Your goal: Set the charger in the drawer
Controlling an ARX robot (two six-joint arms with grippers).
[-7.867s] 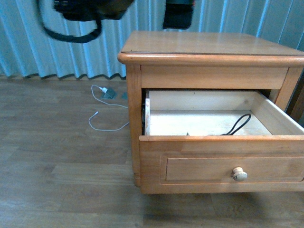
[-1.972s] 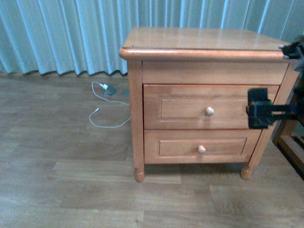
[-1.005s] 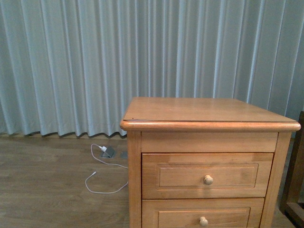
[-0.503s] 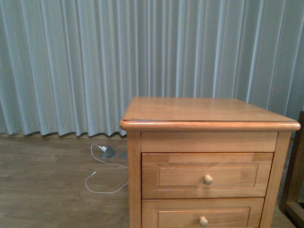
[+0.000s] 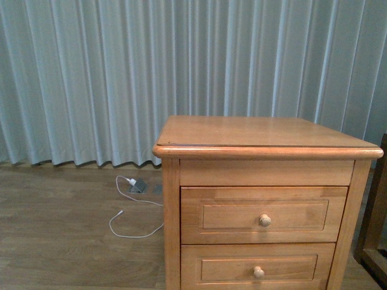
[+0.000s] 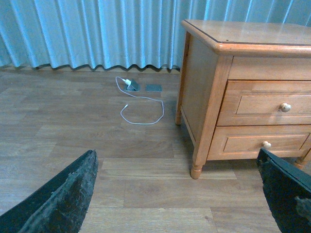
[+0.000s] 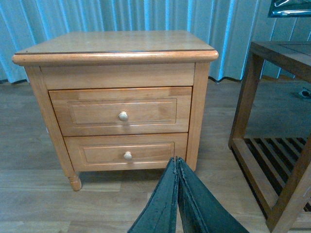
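upper drawer closed, charger unseen, judged stowed | left gripper jaws spread, empty | right gripper jaws pressed together, empty | nothing apparently left

Pale pleated curtain behind a nightstand on wood floor

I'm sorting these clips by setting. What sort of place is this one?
Probably a bedroom or a staged home room: a wooden nightstand with two knobbed drawers stands on wood-look plank flooring, pale floor-length curtains hang behind it, and a white plug with a thin cable lies on the floor.
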